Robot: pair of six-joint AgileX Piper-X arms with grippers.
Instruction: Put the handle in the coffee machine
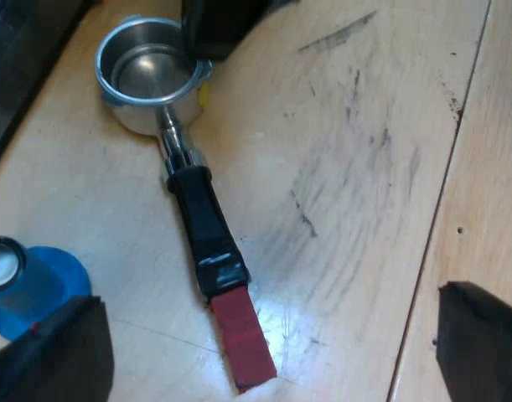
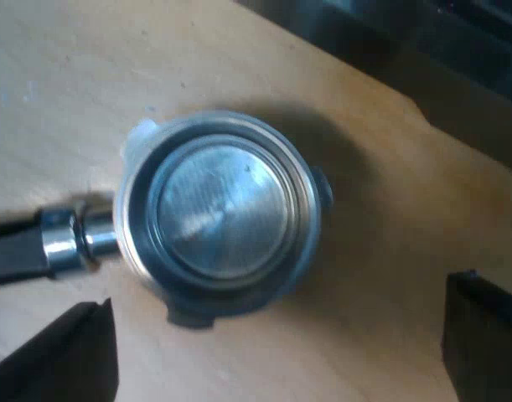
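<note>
The holder (image 1: 204,224) lies flat on the tabletop (image 1: 348,167), its long axis running away from my spread, empty left hand (image 1: 266,339) with the red end (image 1: 241,335) nearest, while my right hand (image 2: 276,331), also spread, hovers over its metal cup (image 2: 222,209).

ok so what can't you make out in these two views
- Left wrist view: blue tamper, partly behind a finger of the left claw and cut by the edge.
- Left wrist view: dark shape over the holder's rim, cut off; unclear what it is.
- Right wrist view: handle runs off the edge.
- Right wrist view: dark bulk, blurred; cannot identify it.
</note>
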